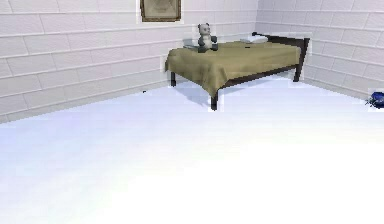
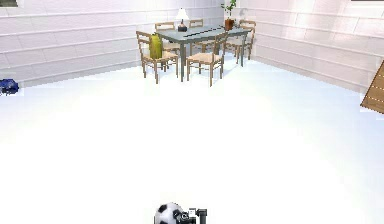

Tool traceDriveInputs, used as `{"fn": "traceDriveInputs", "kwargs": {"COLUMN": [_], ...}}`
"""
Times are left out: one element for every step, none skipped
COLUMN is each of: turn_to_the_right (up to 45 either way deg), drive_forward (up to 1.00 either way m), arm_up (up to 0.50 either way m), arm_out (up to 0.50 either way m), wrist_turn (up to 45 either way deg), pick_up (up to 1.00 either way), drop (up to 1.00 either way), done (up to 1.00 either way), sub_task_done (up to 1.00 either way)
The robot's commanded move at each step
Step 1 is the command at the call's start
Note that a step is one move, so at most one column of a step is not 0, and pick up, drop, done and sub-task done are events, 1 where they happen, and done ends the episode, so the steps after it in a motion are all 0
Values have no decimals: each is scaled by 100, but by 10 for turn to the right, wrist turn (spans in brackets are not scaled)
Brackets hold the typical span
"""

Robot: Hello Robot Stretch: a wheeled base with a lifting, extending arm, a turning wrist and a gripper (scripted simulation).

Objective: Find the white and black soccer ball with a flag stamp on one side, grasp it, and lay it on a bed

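Soccer ball held at my gripper, bed ahead.
The black-and-white ball hangs at the gripper's far end, clear of the floor, at the arm side view's bottom edge. I cannot tell how the fingers are set. The olive-covered bed, with a teddy bear on it, stands across the room.

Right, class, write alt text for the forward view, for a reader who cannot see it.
A bed with an olive-brown cover stands in the room's far corner, a grey teddy bear on it. A framed picture hangs on the wall behind.
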Motion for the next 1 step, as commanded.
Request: {"fn": "traceDriveInputs", "kwargs": {"turn_to_the_right": [0], "drive_forward": [0], "arm_up": [0], "arm_out": [0], "wrist_turn": [450], "pick_up": [0], "drop": [0], "done": [0], "sub_task_done": [0]}}
